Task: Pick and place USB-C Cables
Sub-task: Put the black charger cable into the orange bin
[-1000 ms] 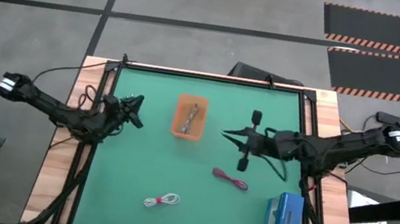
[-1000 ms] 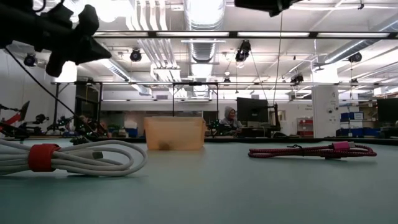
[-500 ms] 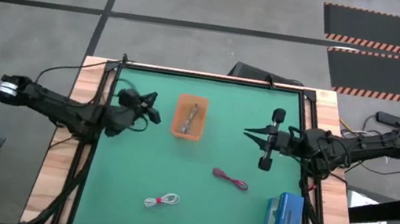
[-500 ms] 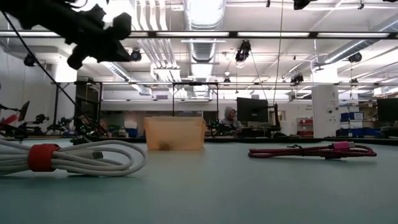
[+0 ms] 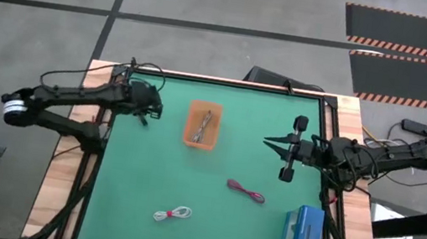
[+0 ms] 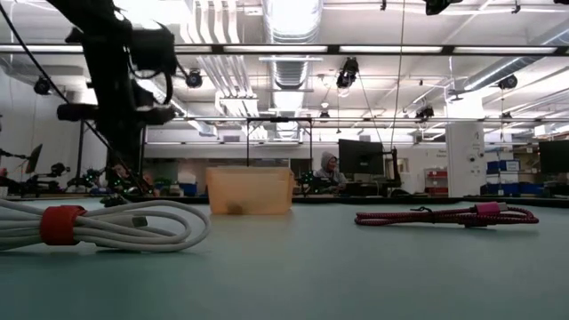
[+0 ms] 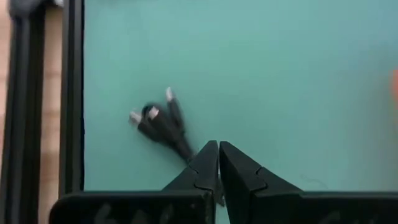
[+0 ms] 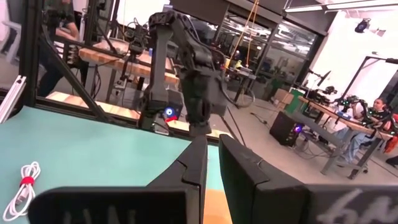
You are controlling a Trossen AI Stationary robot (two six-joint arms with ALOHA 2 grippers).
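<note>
Orange bin (image 5: 199, 139) holds grey cable (image 5: 205, 123); blue box (image 5: 301, 235) contents unclear.

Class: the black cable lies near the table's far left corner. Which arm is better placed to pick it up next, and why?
Probably the left. Its claw hangs right over the black cable, fingers shut. The right claw waits across the table, beyond the orange bin.

The high view looks straight down on the whole green table (image 5: 138, 227), the low view skims level across it (both catch the orange bin (image 5: 202, 125)), wrist views ride each arm.
</note>
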